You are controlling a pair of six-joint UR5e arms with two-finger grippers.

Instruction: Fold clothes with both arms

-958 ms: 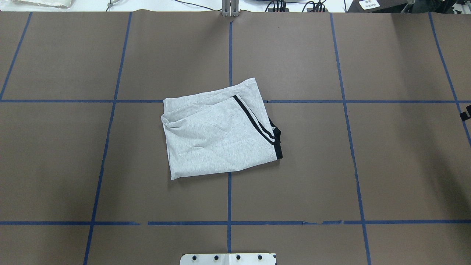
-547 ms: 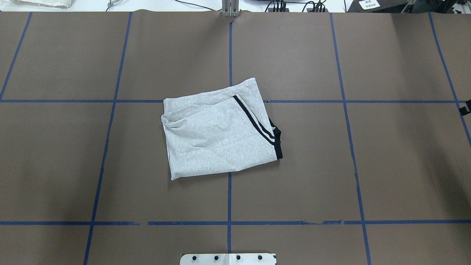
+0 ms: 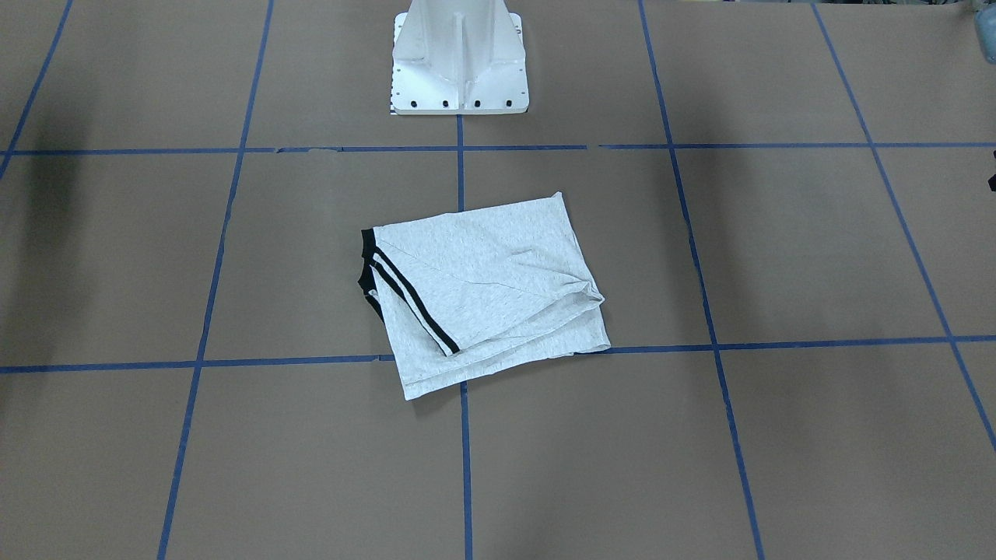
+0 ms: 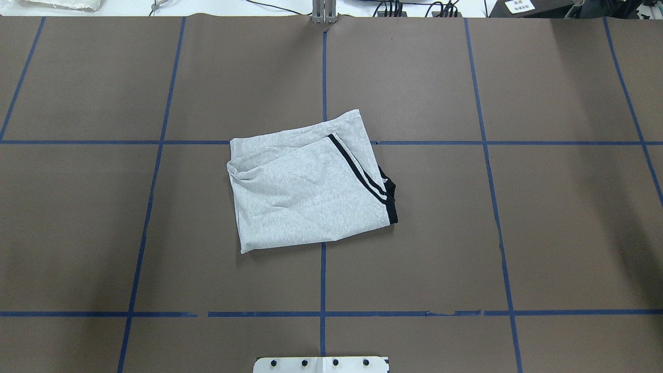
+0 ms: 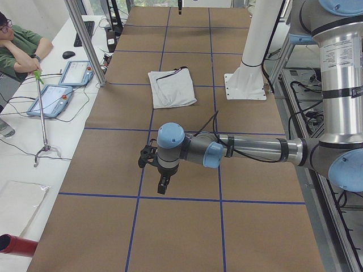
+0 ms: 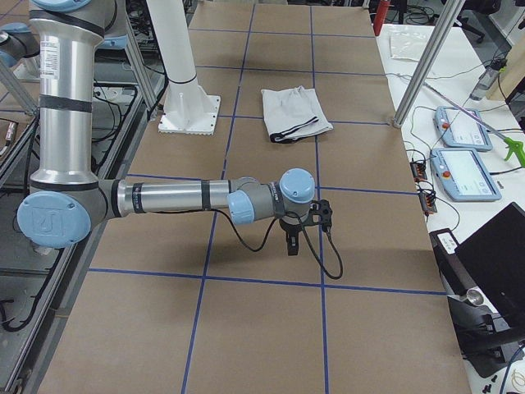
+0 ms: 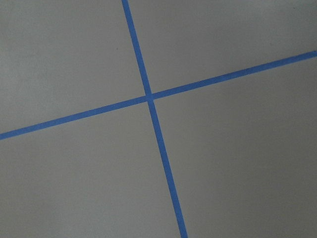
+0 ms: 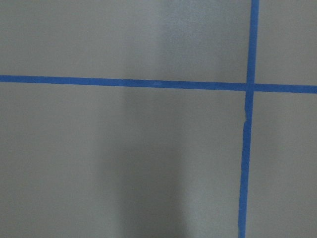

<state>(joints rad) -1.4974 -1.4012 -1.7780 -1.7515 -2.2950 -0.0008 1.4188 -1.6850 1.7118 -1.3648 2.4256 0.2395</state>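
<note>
Folds on your T-shirt (image 4: 305, 191) seem loose at 9 o'clock; regrasping could spring them; left gripper (image 5: 162, 187) and right gripper (image 6: 290, 247): clenched or not, cannot tell.

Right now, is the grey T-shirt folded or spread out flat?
Folded. The T-shirt lies as a compact layered rectangle on the table, its striped sleeve cuff turned over on top.

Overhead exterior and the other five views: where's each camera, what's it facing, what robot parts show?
Overhead: behind robot, down on folded heather-grey T-shirt; white pedestal plate only.
Front-facing: opposite, toward robot; shirt, pedestal.
Left: table's end; left arm near.
Right: other end; right arm near.
Left wrist: down on blue tape cross; no jaws.
Right wrist: likewise.
Shared: both side views hold shirt, pedestal.
</note>
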